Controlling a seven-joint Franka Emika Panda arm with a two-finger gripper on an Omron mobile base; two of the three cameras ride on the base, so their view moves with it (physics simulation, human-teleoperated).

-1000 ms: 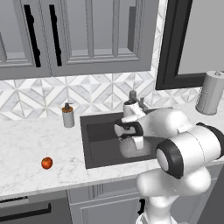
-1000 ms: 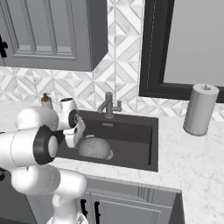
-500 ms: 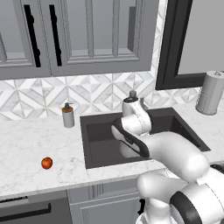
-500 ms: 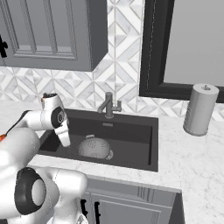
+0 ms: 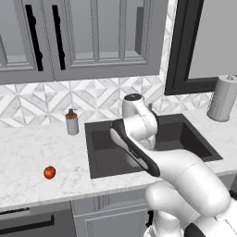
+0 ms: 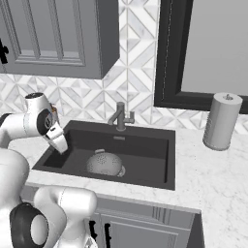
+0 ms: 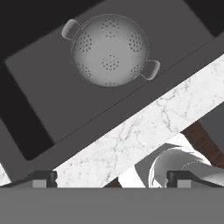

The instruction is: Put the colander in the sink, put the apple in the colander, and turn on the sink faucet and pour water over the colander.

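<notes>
In the left base view, the sink [image 5: 194,139] is seen sunk into the marble table [image 5: 28,152], with a narrow strip of table left along its front edge. The apple [image 5: 49,172] is found on open table well left of the basin, apart from everything; a soap dispenser [image 5: 71,122] stands near the back wall.

In the right base view, the colander [image 6: 104,163] is seen resting on the sink floor, near the centre, with bare floor around it. The sink faucet [image 6: 120,116] rises behind the basin, and a paper towel roll [image 6: 221,121] stands on the table to the right.

In the hand view, the colander is shown from above and appears empty. The hand [image 7: 111,179] is held wide open, gripping nothing, above the table's front strip.
</notes>
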